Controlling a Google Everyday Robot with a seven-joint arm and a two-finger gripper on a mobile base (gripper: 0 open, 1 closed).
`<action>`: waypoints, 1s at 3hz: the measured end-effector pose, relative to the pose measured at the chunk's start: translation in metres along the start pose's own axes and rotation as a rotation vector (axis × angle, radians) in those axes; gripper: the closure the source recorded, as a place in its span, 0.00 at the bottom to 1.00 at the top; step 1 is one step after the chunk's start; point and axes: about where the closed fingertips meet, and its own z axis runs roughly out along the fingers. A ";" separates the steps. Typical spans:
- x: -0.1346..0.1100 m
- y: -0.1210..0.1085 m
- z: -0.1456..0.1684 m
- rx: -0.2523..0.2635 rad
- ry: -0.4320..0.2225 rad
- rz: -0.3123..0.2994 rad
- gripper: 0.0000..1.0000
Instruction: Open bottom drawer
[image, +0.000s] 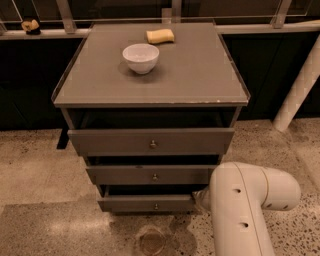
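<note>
The bottom drawer (140, 204) is the lowest, slimmest grey-brown front of the cabinet (150, 80), with a tiny metal knob (156, 206) at its centre. Its front stands a little forward, with a dark gap above it. My white arm (245, 205) comes in from the lower right. My gripper (199, 196) is at the right end of the bottom drawer, almost wholly hidden behind the arm.
The middle drawer (150, 175) and the top, widest drawer (150, 141) also stand slightly out. A white bowl (140, 57) and a yellow sponge (160, 36) sit on the cabinet top. A white post (300, 85) stands at the right. A floor drain (151, 240) lies below.
</note>
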 end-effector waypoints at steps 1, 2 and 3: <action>0.000 0.000 0.000 0.000 0.000 0.000 1.00; -0.001 0.005 0.004 -0.008 -0.002 0.004 1.00; 0.000 0.008 0.006 -0.010 -0.002 0.006 1.00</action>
